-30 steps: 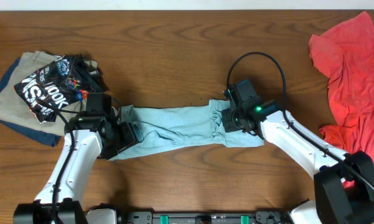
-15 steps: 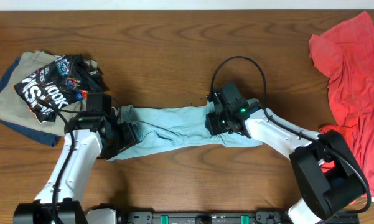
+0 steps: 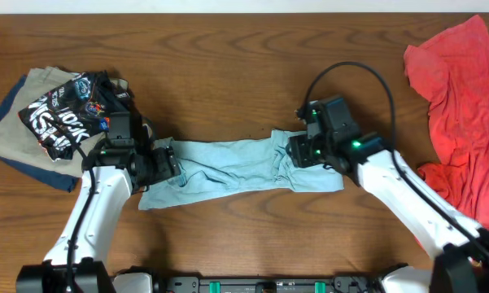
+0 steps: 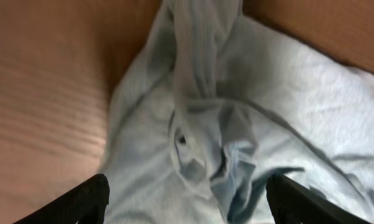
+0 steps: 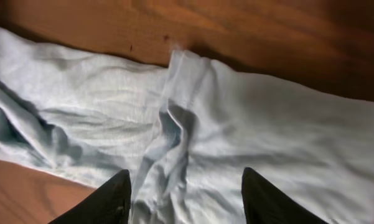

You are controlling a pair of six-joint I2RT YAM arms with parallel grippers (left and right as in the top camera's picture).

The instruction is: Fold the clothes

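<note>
With the left gripper (image 3: 166,163) and right gripper (image 3: 296,152) both open and empty over the ends of the blue tee (image 3: 232,165), bunched in a left-to-right band between them, each should pinch one flat edge, not the ridges.

I read this as a robotics lab bench: wood-grain table (image 3: 228,49), black mounting rail (image 3: 268,286) along its near edge.

From overhead, the coral-red shirt (image 3: 460,106) runs off the right edge. The light blue T-shirt (image 3: 228,163) has both ends partly hidden under the left gripper (image 3: 164,161) and right gripper (image 3: 297,150). In each wrist view the bottom edge cuts off the fingers (image 4: 81,200).
</note>
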